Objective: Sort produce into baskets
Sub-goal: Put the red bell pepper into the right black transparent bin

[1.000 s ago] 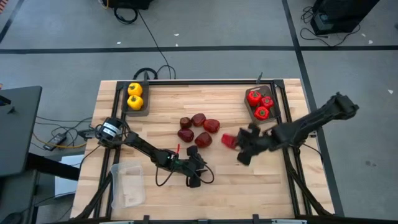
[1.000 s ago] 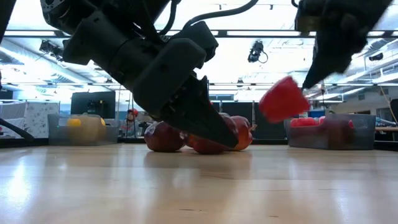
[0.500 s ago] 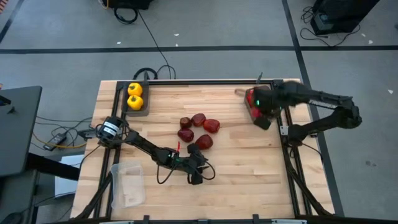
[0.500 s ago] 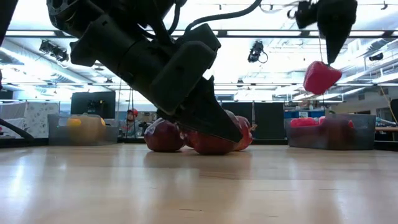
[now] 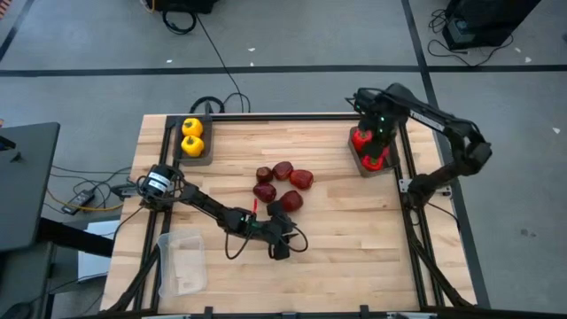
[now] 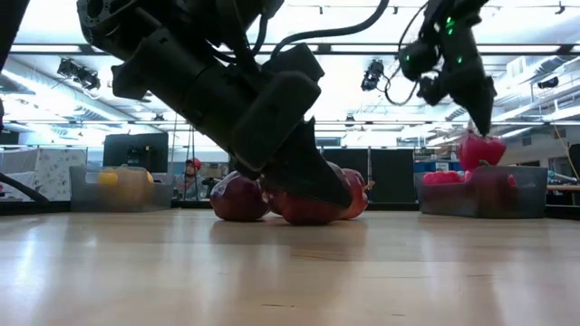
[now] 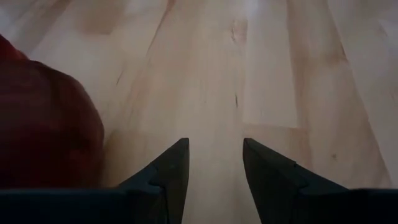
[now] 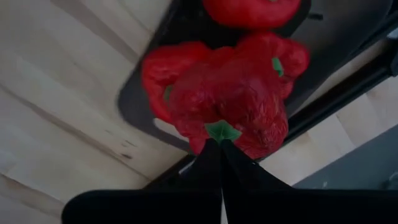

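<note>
I see two yellow peppers in a dark grey tray at the far left of the table. Red peppers fill another dark grey tray at the far right. One more red pepper hangs just above it. Five dark maroon fruits sit bunched together mid-table. A clear tray lies near the left front.
</note>
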